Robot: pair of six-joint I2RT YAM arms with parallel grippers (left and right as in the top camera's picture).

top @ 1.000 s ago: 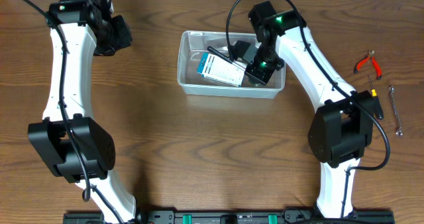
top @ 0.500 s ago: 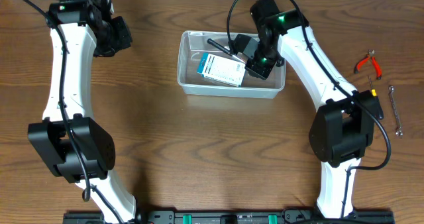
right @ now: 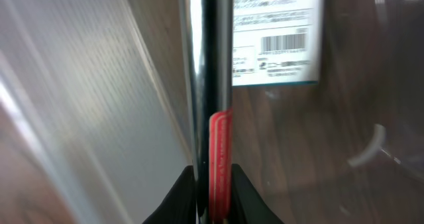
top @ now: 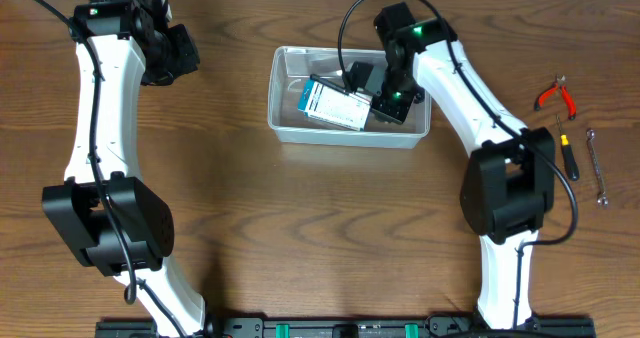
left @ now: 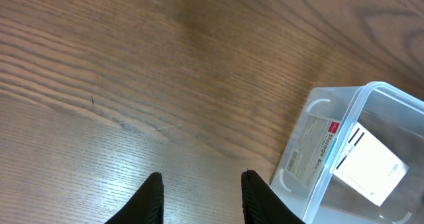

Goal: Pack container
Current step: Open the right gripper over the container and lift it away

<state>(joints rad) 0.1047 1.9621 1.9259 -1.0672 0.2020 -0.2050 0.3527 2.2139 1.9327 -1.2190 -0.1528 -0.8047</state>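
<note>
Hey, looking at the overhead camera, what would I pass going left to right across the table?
Left pincer → container → pliers → wrench.

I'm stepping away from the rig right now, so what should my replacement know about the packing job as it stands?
Left claw: open, empty, over bare table left of the container.
Right claw: shut on a slim tool, inside the container.
Done: blue-and-white box lies in the container.
Left: release the slim tool; red pliers, screwdriver and wrench lie on the table to the right.
</note>
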